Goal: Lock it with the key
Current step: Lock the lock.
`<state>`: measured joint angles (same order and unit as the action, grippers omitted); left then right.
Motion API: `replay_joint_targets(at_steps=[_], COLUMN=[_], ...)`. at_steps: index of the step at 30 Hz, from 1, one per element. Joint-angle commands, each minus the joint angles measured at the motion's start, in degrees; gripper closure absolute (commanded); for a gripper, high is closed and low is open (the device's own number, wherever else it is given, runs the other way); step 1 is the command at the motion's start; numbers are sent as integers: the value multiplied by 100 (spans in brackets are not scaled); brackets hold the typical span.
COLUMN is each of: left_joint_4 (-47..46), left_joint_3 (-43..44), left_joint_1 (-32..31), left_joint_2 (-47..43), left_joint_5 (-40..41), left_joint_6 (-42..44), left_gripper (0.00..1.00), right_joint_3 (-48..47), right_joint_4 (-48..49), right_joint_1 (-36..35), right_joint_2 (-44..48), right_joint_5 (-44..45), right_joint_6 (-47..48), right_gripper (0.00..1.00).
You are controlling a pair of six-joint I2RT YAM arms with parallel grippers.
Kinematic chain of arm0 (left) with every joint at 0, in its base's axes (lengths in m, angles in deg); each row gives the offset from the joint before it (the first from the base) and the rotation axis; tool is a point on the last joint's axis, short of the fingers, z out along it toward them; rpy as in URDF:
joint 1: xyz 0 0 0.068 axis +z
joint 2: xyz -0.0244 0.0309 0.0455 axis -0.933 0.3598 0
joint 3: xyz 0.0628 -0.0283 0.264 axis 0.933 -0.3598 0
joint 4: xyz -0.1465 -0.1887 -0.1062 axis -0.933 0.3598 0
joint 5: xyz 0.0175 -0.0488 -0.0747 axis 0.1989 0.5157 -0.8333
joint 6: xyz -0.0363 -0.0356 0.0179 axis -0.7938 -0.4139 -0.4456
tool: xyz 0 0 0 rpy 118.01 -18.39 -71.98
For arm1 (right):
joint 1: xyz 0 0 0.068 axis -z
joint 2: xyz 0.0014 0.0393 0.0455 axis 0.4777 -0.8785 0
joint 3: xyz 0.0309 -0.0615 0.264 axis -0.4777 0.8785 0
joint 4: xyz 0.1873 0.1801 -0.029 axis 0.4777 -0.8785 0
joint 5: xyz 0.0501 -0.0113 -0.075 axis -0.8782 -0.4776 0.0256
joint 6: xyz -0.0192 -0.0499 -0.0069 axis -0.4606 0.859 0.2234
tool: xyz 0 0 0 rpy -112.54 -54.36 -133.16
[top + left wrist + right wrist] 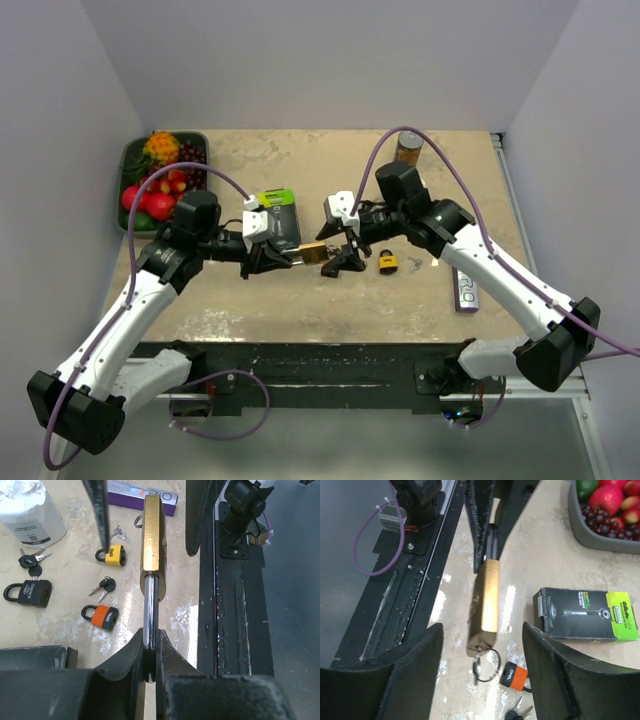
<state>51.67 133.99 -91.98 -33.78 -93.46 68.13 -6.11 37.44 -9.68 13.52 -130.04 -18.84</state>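
My left gripper [268, 259] is shut on the steel shackle [151, 607] of a brass padlock [313, 253] and holds it level above the table. The left wrist view shows the padlock body [152, 535] pointing away from the closed fingers [172, 652]. My right gripper [341, 262] is open, its jaws standing on either side of the padlock's far end [487, 600] without touching it. A key on a wire ring [485, 664] hangs from the keyhole in the padlock's bottom face.
On the table lie a yellow padlock [387, 263], an orange padlock [512, 675], a black padlock [30, 592] and loose keys [104, 586]. A black razor box [280, 215], a fruit tray [132, 160], a can [408, 147] and a purple box [466, 290] also stand there.
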Motion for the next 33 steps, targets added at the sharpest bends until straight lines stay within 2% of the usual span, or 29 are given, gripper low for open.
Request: replay_joint_targets(at_steps=[1, 5, 14, 20, 26, 27, 29, 31, 32, 33], left_joint_4=[-368, -341, -351, -315, -333, -324, -306, -245, -236, -175], left_joint_3=[344, 414, 493, 564, 599, 599, 599, 643, 660, 669], left_joint_1=[-48, -75, -180, -207, -251, -268, -277, -277, -277, -268], left_joint_2=[50, 138, 208, 226, 305, 322, 349, 367, 384, 384], left_joint_5=[-266, -284, -214, -161, -135, -109, -82, -56, -90, -99], left_joint_6=[319, 355, 363, 398, 381, 372, 372, 372, 346, 363], left_gripper=[100, 100, 100, 100, 100, 100, 100, 99, 86, 78], right_joint_3=[-85, -76, -67, -67, -94, -94, -102, -102, -111, -111], right_joint_4=[-280, -298, -350, -395, -272, -228, -210, -175, -149, -70], right_joint_1=[-124, -160, -353, -371, -397, -406, -406, -406, -388, -397], right_joint_2=[66, 22, -302, -329, -320, -303, -277, -259, -250, -215], right_joint_5=[197, 171, 434, 479, 417, 400, 364, 260, 233, 206], right_joint_6=[596, 561, 420, 482, 333, 324, 280, 210, 70, 8], right_gripper=[38, 48, 46, 55, 78, 88, 100, 100, 100, 100])
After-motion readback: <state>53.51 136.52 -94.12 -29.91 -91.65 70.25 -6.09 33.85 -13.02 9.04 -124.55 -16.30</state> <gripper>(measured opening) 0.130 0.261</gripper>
